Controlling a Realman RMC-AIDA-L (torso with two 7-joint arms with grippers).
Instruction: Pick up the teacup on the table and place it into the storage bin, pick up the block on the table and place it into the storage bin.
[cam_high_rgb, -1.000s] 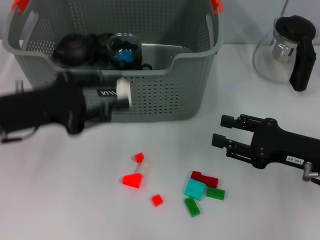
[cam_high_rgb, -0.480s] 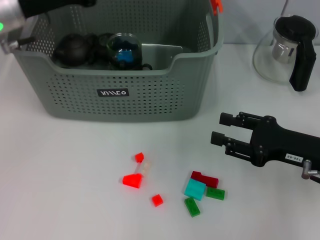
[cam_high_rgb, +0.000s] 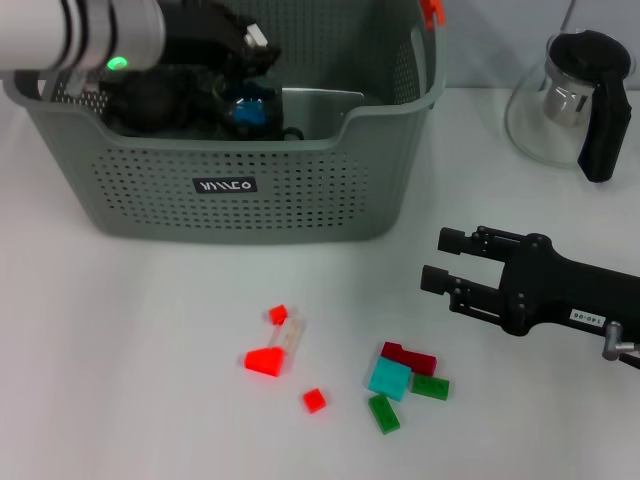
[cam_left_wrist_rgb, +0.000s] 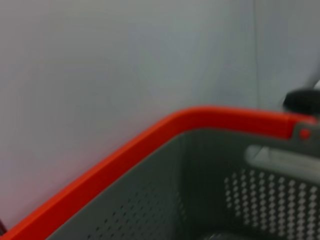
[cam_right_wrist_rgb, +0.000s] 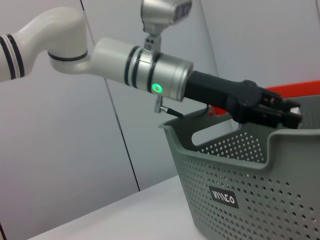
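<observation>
Left gripper (cam_high_rgb: 250, 45) hung over storage bin (cam_high_rgb: 300, 190), above dark teaware inside; it held a white item. Right gripper (cam_high_rgb: 441, 260) sat spread, empty, beside scattered blocks (cam_high_rgb: 405, 378) on table (cam_high_rgb: 120, 350)
</observation>
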